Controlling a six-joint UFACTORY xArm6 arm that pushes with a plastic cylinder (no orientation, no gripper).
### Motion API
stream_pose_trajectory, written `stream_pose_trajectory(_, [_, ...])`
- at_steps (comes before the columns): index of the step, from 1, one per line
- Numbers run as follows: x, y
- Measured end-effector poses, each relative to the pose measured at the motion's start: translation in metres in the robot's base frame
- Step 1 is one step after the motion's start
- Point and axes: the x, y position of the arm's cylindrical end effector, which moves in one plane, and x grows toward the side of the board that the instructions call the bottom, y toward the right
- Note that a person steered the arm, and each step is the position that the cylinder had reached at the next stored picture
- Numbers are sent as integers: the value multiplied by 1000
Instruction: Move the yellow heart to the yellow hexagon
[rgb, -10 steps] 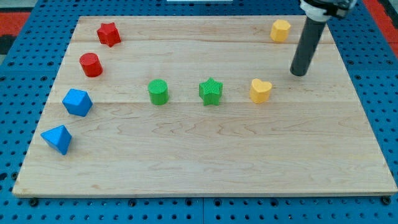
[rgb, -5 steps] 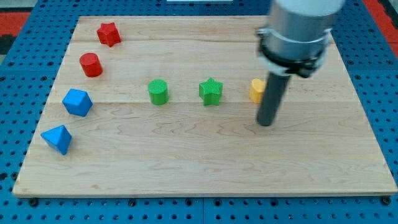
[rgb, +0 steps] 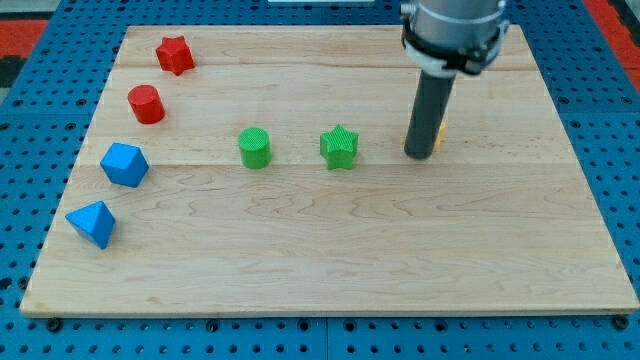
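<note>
A: Listing what sits on the pale wooden plank counter (rgb: 330, 250). Item one, position of my tip (rgb: 418, 154)?

B: The tool is a plain dark rod with nothing to open or close and no hold on anything. My tip rests on the counter at the view's right of centre, directly in front of the small yellow heart block (rgb: 438, 134), which is mostly hidden behind the rod; only a sliver shows at the rod's right edge. Whether they touch, I cannot tell.

A: Yellow hexagon?

B: Not visible; the arm covers the view's top right.

A: Remaining stock?

B: Green plastic star block (rgb: 339, 146) just left of my tip, green cylinder block (rgb: 254, 147) further left. Red star block (rgb: 174, 54), red cylinder block (rgb: 146, 103), and two angular blue blocks, upper (rgb: 124, 164) and lower (rgb: 92, 223), along the view's left edge.
</note>
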Motion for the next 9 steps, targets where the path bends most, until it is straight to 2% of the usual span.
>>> stream_pose_trajectory(1, [-59, 0])
stream_pose_trajectory(2, [-78, 15])
stream_pose_trajectory(3, [-57, -7])
stream_pose_trajectory(4, [-31, 14])
stream_pose_trajectory(6, [-110, 60])
stream_pose_trajectory(8, [-68, 82])
stream_pose_trajectory(9, [-71, 98])
